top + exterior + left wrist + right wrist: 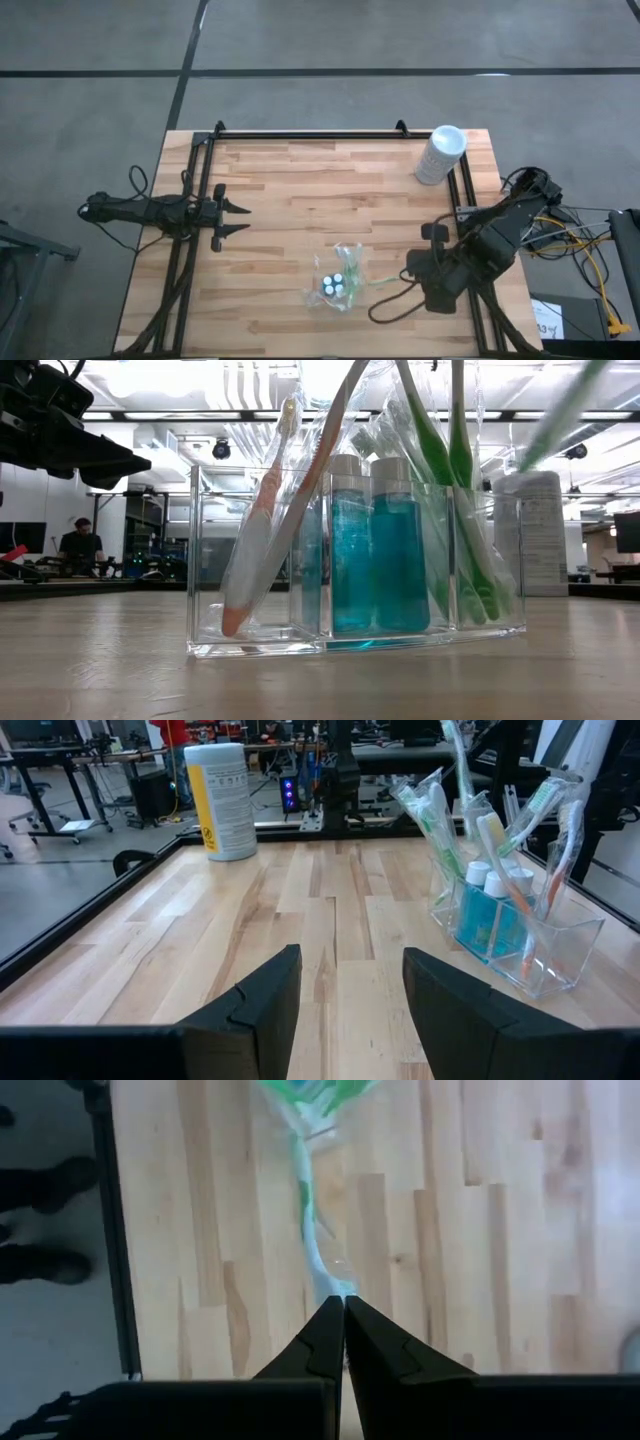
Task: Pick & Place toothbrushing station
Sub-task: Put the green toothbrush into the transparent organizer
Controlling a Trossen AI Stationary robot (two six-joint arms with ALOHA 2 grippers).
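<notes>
Right tool point(343, 1302) near tabletop's point(300, 180) right edge, clamped on green toothbrush point(305, 1210); left tool point(243, 220) open, empty.

A clear plastic organizer point(355, 635) stands upright on the bench. Its middle compartment holds four blue bottles point(372, 550) with grey caps. Two orange toothbrushes point(255, 520) in clear wrap lean in one end compartment; wrapped green toothbrushes point(450, 480) lean in the other.

organizer point(338, 283) mid-table | white canister point(440, 154) far corner | left gripper point(240, 219) open
</notes>
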